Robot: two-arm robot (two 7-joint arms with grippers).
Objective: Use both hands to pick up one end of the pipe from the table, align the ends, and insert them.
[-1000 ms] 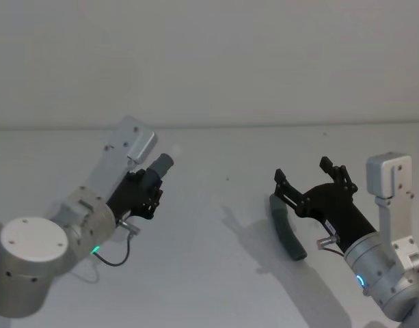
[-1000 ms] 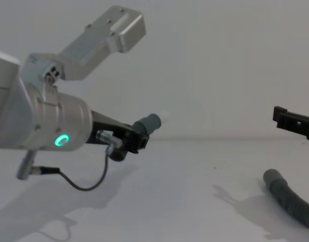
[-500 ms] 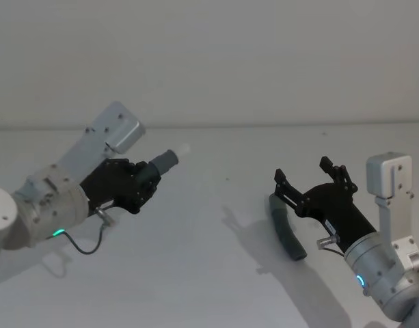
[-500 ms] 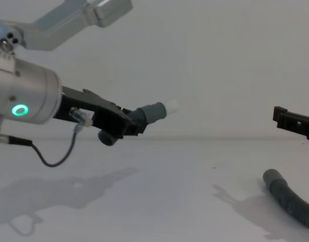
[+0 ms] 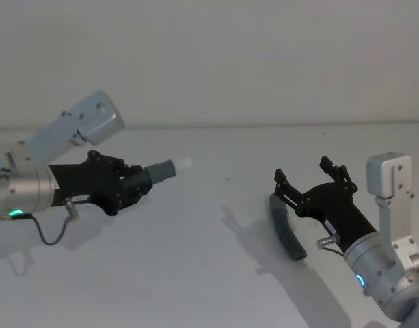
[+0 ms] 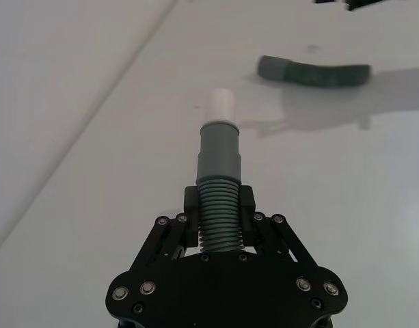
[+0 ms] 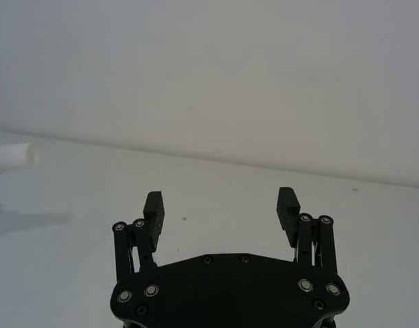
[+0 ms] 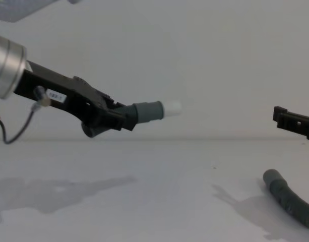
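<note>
Two black skeletal end effectors with jointed linkage fingers, the left end effector (image 5: 137, 181) and the right end effector (image 5: 303, 171). Small silver screws (image 7: 125, 296) stud each black palm plate (image 7: 230, 283). The left silver cylindrical wrist (image 5: 24, 191) carries a green light (image 5: 16, 213). A thin black cable (image 5: 48, 243) loops beneath that wrist and a silver box-shaped bracket (image 5: 86, 121) sits above it. The right silver wrist (image 5: 380, 273) shows a blue light (image 5: 360, 281). A small white label (image 8: 55, 94) marks the left end effector.

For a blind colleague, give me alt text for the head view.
The left gripper holds a grey hose piece above the white table, its white tip pointing right. The right gripper is open near a second hose piece lying there.
</note>
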